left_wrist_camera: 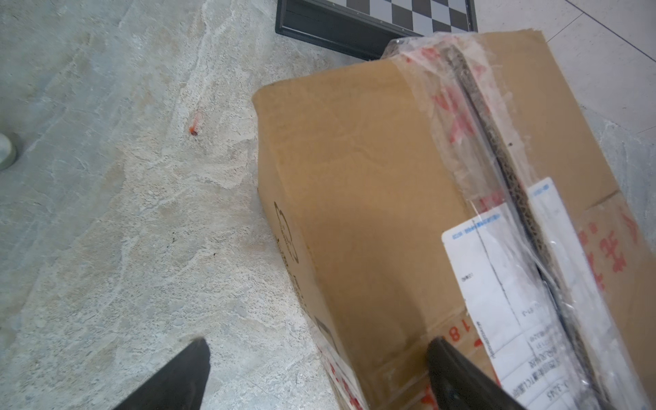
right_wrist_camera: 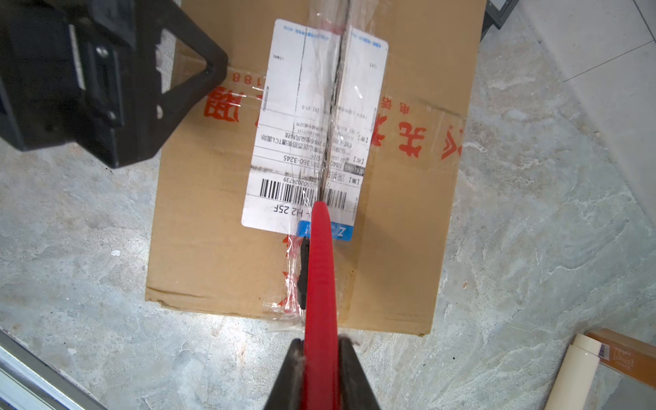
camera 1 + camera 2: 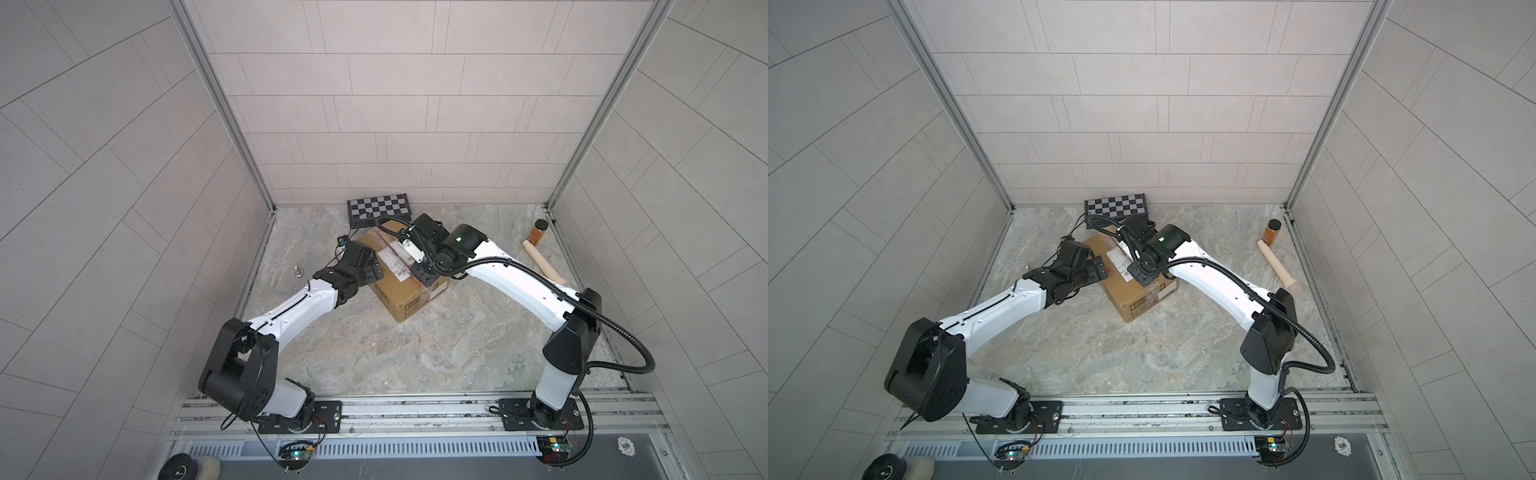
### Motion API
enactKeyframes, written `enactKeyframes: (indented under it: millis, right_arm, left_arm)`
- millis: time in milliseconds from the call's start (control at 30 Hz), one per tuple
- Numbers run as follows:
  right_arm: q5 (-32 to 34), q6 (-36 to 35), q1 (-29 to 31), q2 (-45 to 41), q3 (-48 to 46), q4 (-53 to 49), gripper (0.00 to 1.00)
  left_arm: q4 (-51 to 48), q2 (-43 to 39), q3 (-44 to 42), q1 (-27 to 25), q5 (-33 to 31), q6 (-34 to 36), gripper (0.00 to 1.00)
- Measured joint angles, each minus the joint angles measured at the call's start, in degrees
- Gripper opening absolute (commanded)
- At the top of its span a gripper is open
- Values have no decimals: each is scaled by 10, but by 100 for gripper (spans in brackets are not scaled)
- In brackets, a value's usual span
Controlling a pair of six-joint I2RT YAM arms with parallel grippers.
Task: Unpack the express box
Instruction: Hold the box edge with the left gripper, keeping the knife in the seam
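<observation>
The express box (image 3: 401,291) (image 3: 1133,295), a brown carton with red characters, lies at an angle on the stone floor. Its white label (image 2: 284,142) straddles the taped top seam and is split along it. My right gripper (image 2: 321,346) (image 3: 420,275) is shut on a red cutter (image 2: 321,277). The cutter's tip rests on the seam at the label's barcode. My left gripper (image 1: 317,342) (image 2: 142,71) is open and straddles the box's (image 1: 372,213) upper left edge. One finger (image 1: 447,358) is over the lid, the other is over the floor.
A checkered board case (image 3: 379,210) (image 1: 355,25) lies just behind the box by the back wall. A wooden rolling pin (image 3: 544,259) (image 2: 575,372) and an amber jar (image 3: 539,232) lie at the right. A small metal piece (image 3: 297,271) stands left of the box.
</observation>
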Motion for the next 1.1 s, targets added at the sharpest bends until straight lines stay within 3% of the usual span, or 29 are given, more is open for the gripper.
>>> enactKeyframes:
  millis: [1100]
  right_arm:
    - [-8,-2,-4,-80,-70,19,0]
  left_arm:
    - [43,21,-6,-5,2,-40,97]
